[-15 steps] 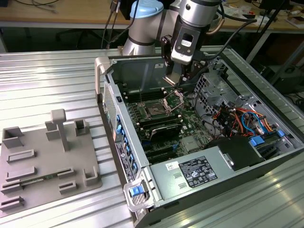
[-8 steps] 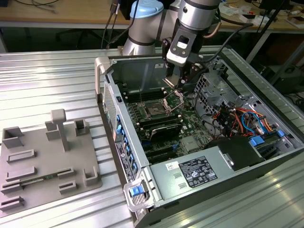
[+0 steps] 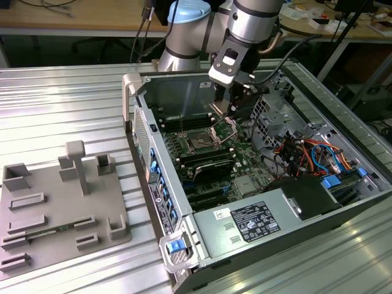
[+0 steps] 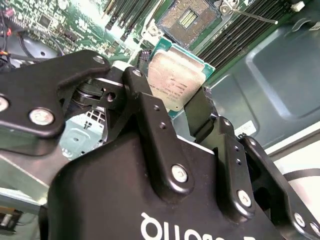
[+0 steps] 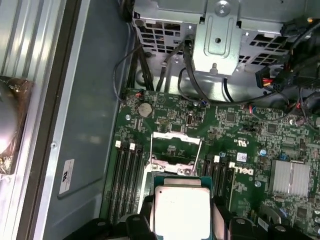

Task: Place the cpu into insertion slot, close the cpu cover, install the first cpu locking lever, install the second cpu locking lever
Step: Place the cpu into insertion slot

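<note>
Exterior view first. Look inside the open computer case [image 3: 160, 202] lying on the ribbed counter [image 3: 61, 98]: there, hung from the arm, the claw [image 3: 228, 113], low over the motherboard [image 3: 245, 162]. Load between the fingers too small to name here. Just below it and toward the exterior view's left, the bare insertion slot [image 3: 200, 142], near but not touching. Between the two, probably the cpu cover [image 3: 224, 127], tipped up and open.

Second wrist view next. Shows the claw [image 4: 169, 90] clamped on the cpu [image 4: 176, 80], one black finger [image 4: 142, 97] against each of two opposite edges, silvery top facing the camera. No long axis worth naming: near enough square. Beyond the chip's free edge and apart from it, the insertion slot [image 4: 190, 17], contacts exposed. Beside that, a thin locking lever [image 4: 252, 16] swung loose.

First wrist view last. Puts the cpu [image 5: 181, 212], gripped by the claw [image 5: 182, 222], straight in line with the insertion slot [image 5: 175, 150]. Slot hidden behind the chip; ahead of the chip's leading edge, the open cpu cover, sides of both roughly parallel. Judging from that: carried above the board and short of the slot, not seated, with cover and levers not yet closed.
</note>
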